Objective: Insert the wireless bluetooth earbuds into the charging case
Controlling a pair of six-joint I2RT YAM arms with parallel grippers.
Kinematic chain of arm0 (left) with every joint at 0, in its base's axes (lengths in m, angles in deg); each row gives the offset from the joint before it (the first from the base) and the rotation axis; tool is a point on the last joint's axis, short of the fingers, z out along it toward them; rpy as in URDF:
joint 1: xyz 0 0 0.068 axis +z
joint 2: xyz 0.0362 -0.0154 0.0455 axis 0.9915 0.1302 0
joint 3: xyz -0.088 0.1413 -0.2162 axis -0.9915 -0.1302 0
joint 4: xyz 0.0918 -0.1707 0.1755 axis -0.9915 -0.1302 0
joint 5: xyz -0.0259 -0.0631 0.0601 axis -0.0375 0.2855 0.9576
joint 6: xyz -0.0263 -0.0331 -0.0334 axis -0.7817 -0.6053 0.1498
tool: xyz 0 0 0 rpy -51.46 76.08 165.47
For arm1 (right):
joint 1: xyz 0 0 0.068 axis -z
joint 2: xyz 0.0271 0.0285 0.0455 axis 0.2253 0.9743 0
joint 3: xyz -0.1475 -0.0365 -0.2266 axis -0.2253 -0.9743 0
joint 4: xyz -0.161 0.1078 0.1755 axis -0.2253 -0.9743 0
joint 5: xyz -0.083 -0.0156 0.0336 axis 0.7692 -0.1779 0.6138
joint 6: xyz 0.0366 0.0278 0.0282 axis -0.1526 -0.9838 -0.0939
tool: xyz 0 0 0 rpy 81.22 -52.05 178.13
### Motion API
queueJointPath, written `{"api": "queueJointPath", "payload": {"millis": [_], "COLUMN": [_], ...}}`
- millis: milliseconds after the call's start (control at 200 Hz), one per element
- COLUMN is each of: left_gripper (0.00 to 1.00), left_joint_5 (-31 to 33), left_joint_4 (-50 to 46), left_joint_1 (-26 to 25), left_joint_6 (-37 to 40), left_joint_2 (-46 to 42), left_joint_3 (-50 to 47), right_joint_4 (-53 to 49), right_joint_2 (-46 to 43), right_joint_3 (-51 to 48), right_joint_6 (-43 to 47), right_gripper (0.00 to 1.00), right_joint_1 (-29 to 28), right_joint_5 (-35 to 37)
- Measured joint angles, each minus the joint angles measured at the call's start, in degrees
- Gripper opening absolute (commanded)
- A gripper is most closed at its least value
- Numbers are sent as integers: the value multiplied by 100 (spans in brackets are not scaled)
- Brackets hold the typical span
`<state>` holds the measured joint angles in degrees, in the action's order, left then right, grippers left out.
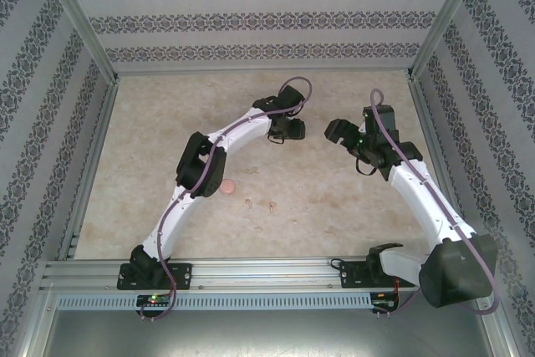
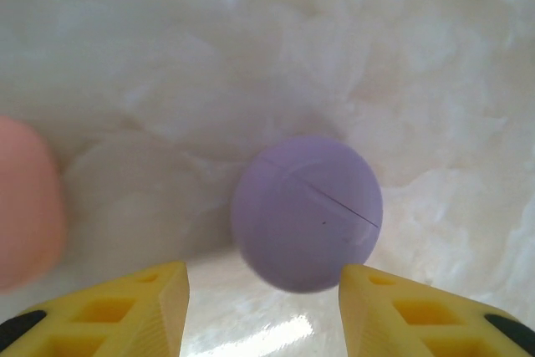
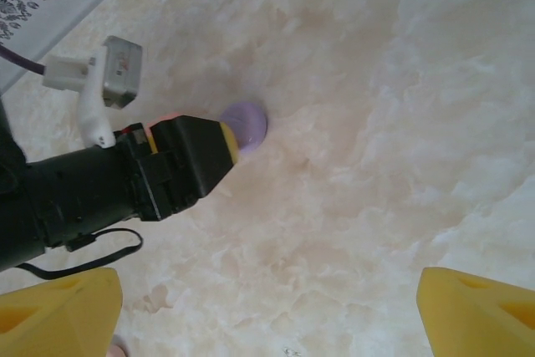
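**Earbuds lie out, and the purple case is shut**

Two tiny pale pink earbuds are seen on the worktop, on the robot's side and well apart from both claws. A coral-red case is seen near them, partly under the left arm. The purple case is set farther back, just in front of the left claw. Its lid is shut, and only a thin line is seen across it. The left claw is held apart, and nothing is gripped in it. The right claw is held wide apart over bare worktop, and nothing is held in it either.

No earbud can be put in while the lid is down, so it seems the lid must be lifted first. The case is round and smooth, so it may be pushed away if it is poked from one side. It is best held still by one claw while the lid is lifted by the other. After that, each earbud should be picked up gently, since so small a thing is easily dropped.
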<state>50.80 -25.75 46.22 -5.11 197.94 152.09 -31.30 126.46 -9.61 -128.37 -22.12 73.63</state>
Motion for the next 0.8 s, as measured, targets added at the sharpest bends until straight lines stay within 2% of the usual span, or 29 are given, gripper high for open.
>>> {"api": "queueJointPath", "payload": {"millis": [255,410,580,654,779,799], "left_gripper": [51,52,55,59,60,63], "left_joint_5": [431,667,984,1115,1257,1272], "left_joint_4": [146,763,1556,1897,2367,2428], "left_joint_1": [-2,-2,28,81,372,431], "left_joint_6": [507,767,970,999,992,990], "left_joint_2": [-1353,-2625,-4028,-4590,-5394,-5504], "left_joint_3": [-643,-1628,-3193,-3912,-4957,-5082], "right_joint_4": [-31,-33,-33,-55,-98,-96], "right_joint_2": [-98,-74,387,741,1305,1379], "right_joint_3": [-28,-157,-111,24,367,417], "right_joint_6": [39,26,-11,-37,-127,-142], "right_gripper": [89,88,88,87,87,87], "right_joint_1": [0,-164,-1038,-1464,-2146,-2229], "right_joint_5": [-7,20,234,389,638,669]}}
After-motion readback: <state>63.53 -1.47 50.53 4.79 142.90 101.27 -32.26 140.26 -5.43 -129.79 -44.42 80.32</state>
